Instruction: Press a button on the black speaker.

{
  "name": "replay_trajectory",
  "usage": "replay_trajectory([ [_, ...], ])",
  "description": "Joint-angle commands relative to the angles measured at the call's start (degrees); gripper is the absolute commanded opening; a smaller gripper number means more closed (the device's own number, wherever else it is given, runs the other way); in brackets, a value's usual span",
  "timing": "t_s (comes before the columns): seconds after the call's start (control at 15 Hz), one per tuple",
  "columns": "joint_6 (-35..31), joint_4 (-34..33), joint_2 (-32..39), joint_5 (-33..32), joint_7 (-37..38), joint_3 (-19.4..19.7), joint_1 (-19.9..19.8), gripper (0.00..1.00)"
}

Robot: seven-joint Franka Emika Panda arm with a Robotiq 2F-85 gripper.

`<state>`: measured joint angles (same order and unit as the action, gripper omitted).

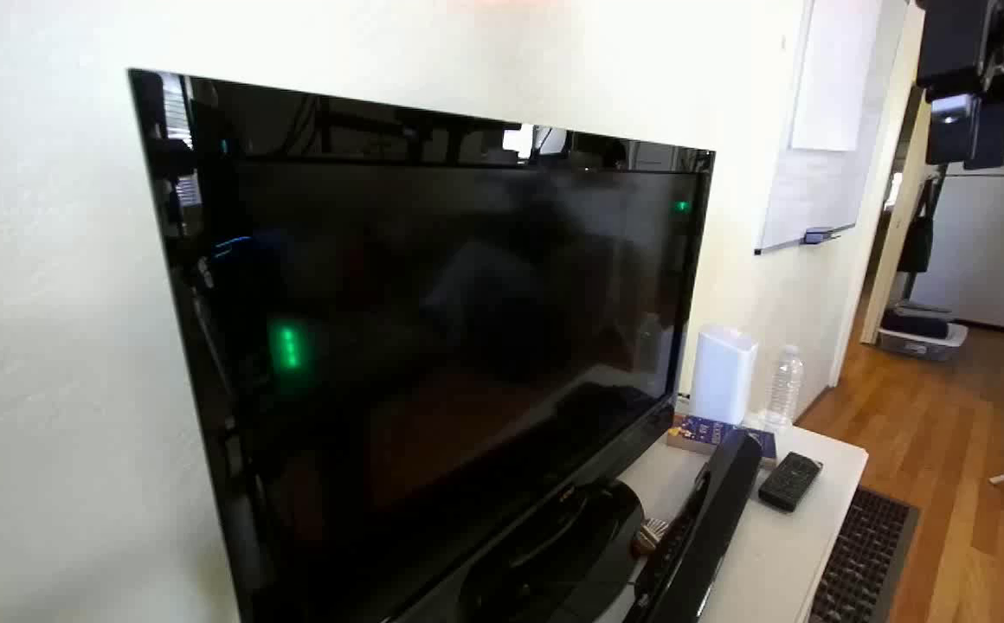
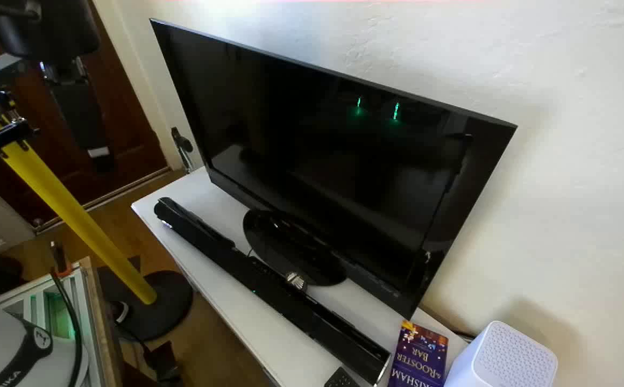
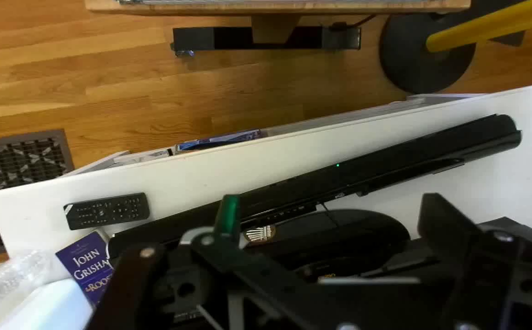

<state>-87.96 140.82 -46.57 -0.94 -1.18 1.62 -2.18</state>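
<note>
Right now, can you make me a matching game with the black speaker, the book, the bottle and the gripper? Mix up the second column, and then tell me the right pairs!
Things:
1. Black speaker
2. Book
3. Bottle
4. Gripper

How they look:
A. Open, holding nothing
B. See-through, standing upright
C. Long and low, in front of the big screen
D. Lying flat, with a purple cover

Right pairs: 1-C, 2-D, 3-B, 4-A
</note>
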Motion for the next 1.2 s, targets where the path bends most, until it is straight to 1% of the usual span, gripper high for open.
replay_trajectory([
  [0.0,0.1,-0.1,0.1,-0.1,0.1,0.2,0.2,1.00],
  [0.47,0.1,-0.1,0.1,-0.1,0.1,0.2,0.2,1.00],
  [0.53,-1.2,0.1,1.0,-0.4,0.1,-0.1,0.3,1.00],
  [0.6,-3.3,0.7,1.5,-0.6,0.3,-0.4,0.3,1.00],
  [0.67,-6.9,2.0,2.0,-1.2,0.2,-0.8,0.4,1.00],
  [0.87,-18.6,7.1,5.4,-0.3,-0.9,-0.2,1.1,1.00],
  [1.0,-26.3,10.3,8.7,0.5,-2.6,0.9,1.5,1.00],
  [1.13,-32.2,12.1,13.2,1.7,-4.7,2.3,1.9,1.00],
])
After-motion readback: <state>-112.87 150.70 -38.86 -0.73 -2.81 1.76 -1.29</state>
